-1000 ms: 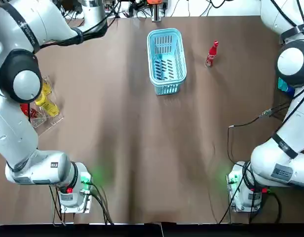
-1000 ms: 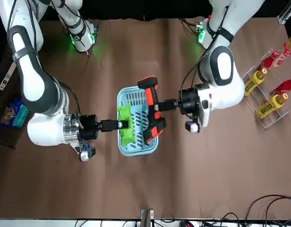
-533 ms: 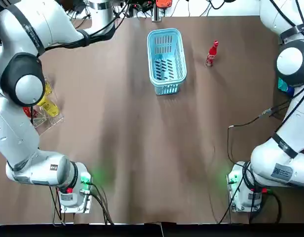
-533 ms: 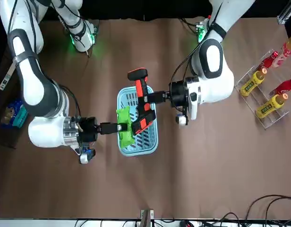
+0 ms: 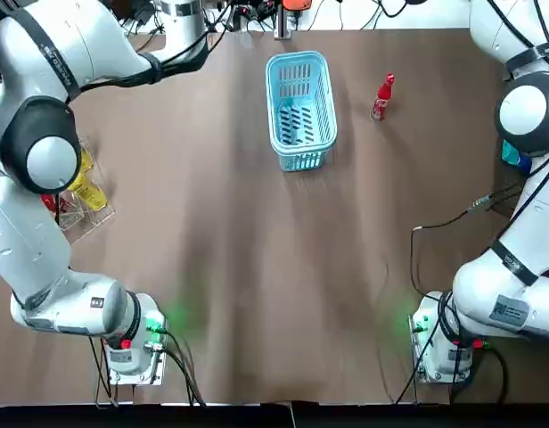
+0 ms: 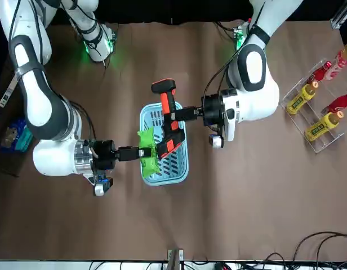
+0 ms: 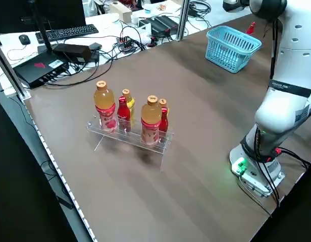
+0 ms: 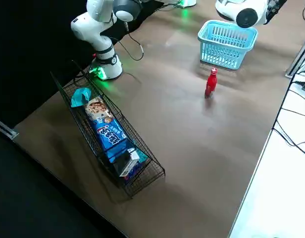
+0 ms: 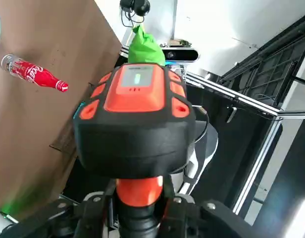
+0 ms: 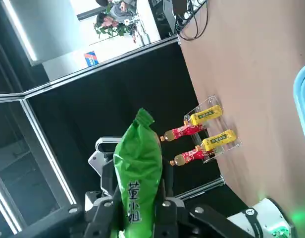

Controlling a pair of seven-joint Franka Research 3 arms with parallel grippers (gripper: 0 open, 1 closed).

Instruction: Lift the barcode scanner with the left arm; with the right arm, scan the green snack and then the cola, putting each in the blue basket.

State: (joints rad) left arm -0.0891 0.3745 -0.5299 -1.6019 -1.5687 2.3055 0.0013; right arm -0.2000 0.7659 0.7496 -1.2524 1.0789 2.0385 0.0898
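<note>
Orange-and-black scanner (image 6: 169, 125) sits clamped in the left jaws, held clear of the surface (image 5: 257, 267). Over the last second that arm has swung it sideways and turned it. It now lies right beside the green snack (image 6: 147, 152), which the right jaws grip by one end. Most of that travel came in the first half of the second, and since then the scanner has barely shifted, so the approach looks finished. The left wrist view shows the top of the snack poking up just past the scanner's head, which suggests the two are lined up for the read. That puts the task at the first scan. The blue basket (image 6: 174, 164) shows empty from overhead, with the snack held in the air near it, so the drop is yet to come. The cola bottle (image 5: 382, 96) stands upright and untouched on the surface, just beside the basket, waiting its turn.
</note>
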